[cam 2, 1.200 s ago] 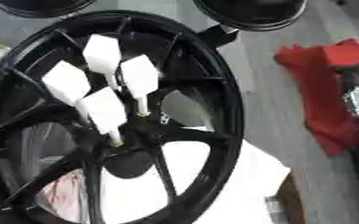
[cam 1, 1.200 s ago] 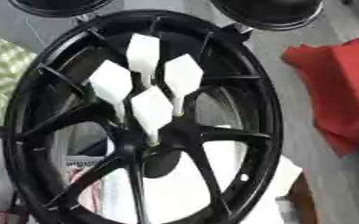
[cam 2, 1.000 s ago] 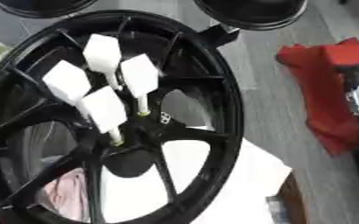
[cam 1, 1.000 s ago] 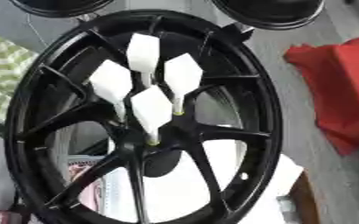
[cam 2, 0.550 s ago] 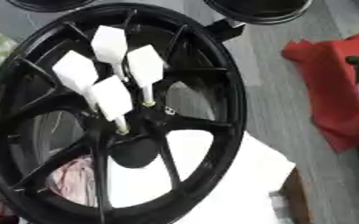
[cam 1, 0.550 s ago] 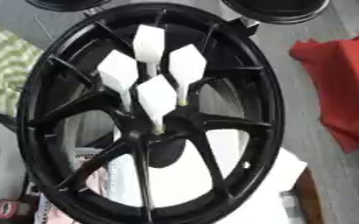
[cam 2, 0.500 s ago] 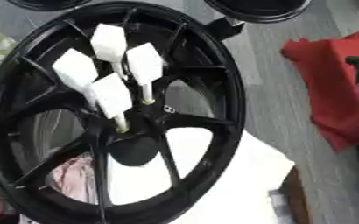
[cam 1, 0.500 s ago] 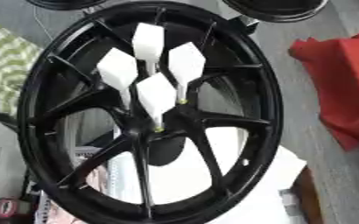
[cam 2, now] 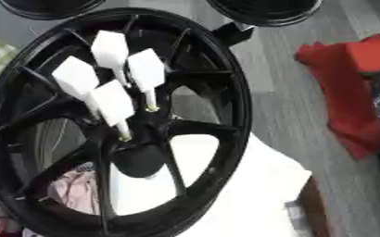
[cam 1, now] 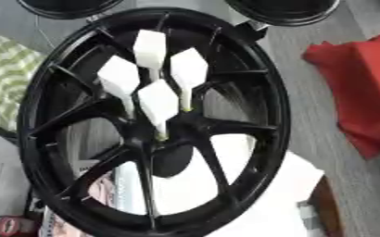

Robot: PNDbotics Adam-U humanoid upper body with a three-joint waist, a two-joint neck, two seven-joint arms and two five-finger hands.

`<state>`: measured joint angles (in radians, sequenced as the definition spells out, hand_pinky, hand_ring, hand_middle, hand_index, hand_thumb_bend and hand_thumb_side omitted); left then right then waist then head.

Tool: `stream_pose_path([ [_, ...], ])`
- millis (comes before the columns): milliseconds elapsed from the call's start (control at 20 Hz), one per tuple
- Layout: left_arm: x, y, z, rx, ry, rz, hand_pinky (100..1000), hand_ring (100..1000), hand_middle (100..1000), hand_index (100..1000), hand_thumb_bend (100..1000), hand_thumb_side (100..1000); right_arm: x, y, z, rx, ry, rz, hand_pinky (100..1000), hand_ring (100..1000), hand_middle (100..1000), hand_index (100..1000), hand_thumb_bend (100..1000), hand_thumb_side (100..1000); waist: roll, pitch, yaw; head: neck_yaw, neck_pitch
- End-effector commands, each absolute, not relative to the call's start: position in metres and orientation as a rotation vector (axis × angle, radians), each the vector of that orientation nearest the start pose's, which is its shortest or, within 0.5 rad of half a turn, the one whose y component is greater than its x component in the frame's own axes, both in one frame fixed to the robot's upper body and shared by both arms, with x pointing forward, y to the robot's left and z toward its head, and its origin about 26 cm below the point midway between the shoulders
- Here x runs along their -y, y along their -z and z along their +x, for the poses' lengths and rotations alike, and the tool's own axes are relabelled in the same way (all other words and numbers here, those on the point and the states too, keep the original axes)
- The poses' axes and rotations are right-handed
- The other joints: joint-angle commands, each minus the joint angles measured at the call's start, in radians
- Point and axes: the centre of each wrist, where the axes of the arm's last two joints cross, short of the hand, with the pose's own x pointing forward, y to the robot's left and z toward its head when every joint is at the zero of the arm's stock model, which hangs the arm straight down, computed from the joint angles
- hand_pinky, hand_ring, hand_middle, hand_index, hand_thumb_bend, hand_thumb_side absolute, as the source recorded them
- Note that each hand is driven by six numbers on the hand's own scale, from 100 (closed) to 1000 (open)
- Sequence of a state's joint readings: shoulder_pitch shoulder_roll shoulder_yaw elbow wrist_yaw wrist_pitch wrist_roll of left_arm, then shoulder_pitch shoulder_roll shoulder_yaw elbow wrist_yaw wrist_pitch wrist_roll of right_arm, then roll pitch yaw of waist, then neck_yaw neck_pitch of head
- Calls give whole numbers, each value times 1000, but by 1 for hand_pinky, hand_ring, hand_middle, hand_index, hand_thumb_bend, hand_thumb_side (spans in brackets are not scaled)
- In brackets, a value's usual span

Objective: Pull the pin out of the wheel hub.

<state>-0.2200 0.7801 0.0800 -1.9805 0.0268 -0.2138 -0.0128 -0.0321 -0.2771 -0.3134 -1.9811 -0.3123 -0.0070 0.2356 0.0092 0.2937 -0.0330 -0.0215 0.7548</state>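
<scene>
Left eye view: the wheel hub point(cam 1: 157, 134) was seen slid a little left as the camera moved, four white pins point(cam 1: 158, 104) stayed stuck in it, and no hand was shown.

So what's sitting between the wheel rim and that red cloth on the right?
Nothing: in the left eye view, only bare grey surface separates the black wheel from the red cloth. The white pins stand inside the wheel, near its hub.
</scene>
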Motion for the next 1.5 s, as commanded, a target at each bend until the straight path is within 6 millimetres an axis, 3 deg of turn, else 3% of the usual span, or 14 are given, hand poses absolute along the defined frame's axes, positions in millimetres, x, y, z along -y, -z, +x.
stream_pose_path([
  [50,-345,-273,280,2259,1092,575,792,604,599,745,100,518,360,-150,252,2095,-178,-45,975,757,505,588,179,144,4,-24,-1,2,5],
  [350,-339,-313,278,2055,1533,680,778,641,625,763,100,478,362,-150,250,2090,-210,-64,974,757,505,589,177,142,12,-30,3,-4,4],
  [700,-319,-350,277,1748,1946,666,780,672,642,779,100,540,364,-150,249,2088,-244,-77,973,758,505,589,174,143,17,-31,3,-11,-6],
  [1150,-282,-362,281,1634,2086,519,788,681,654,790,100,605,364,-148,248,2084,-261,-74,972,757,506,590,171,144,12,-35,-10,-6,-26],
  [1500,-257,-367,285,1603,2113,459,850,777,766,897,100,662,363,-147,248,2079,-269,-68,973,758,506,591,168,145,11,-36,-10,-6,-29],
])
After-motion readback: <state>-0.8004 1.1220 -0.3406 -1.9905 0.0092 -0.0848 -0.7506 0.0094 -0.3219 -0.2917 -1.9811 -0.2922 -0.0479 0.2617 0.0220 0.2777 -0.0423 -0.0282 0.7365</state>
